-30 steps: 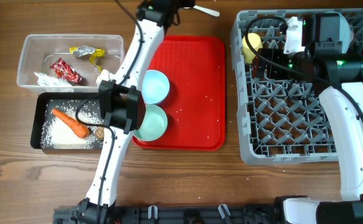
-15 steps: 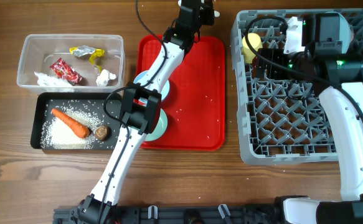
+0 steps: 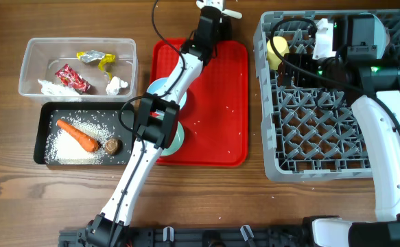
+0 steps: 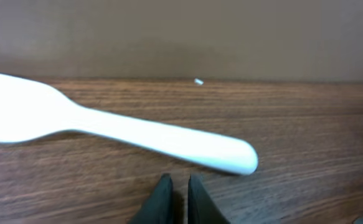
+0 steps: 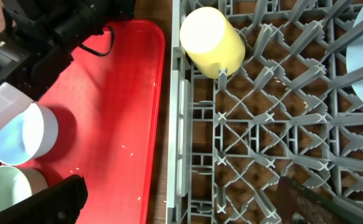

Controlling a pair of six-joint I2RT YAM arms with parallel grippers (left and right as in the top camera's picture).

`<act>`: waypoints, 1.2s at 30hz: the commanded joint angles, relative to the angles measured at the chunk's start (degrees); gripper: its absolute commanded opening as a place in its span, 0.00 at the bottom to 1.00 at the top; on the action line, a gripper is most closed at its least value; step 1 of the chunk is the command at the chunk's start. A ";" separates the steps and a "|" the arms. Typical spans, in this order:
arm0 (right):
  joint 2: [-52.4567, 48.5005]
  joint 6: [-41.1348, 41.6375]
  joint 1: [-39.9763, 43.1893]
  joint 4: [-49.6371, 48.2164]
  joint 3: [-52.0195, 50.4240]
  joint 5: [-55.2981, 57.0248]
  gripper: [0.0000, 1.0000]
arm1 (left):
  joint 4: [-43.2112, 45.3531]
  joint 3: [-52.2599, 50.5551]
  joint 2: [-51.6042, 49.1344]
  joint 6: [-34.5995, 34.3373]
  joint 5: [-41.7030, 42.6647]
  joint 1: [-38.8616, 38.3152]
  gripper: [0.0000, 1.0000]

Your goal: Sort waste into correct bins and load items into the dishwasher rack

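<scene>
On red tray (image 5: 125, 106) two bowls (image 5: 18, 135); in rack (image 5: 262, 143) one yellow cup (image 5: 209, 37)

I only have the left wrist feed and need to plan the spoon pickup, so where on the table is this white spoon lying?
Observer: The white plastic spoon lies on bare wood just beyond the far edge of the red tray.
Operator: Anything in the rack yet?
Observer: A yellow cup stands upside down in the far left corner of the dishwasher rack.
Operator: What's on the tray?
Observer: A light blue bowl and a mint bowl, upright, near its left edge.
</scene>
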State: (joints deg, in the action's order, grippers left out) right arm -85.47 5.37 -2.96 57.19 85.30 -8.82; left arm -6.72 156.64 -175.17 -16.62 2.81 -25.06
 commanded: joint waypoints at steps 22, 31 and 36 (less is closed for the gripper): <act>0.37 2.10 -0.20 -16.94 0.85 -12.44 0.74 | -38.14 4.59 44.09 -9.25 -4.26 23.87 0.56; -14.16 2.51 -10.91 -57.20 1.84 -11.96 0.04 | -52.89 4.57 44.68 -9.38 1.66 35.32 1.00; -36.20 0.57 -14.58 -63.52 16.70 -5.95 0.04 | -57.61 4.57 44.68 -9.35 1.66 35.45 1.00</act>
State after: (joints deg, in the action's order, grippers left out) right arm -111.15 7.55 -16.10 -6.33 94.17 -18.83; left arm -63.33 161.51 -130.08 -25.41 3.55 9.89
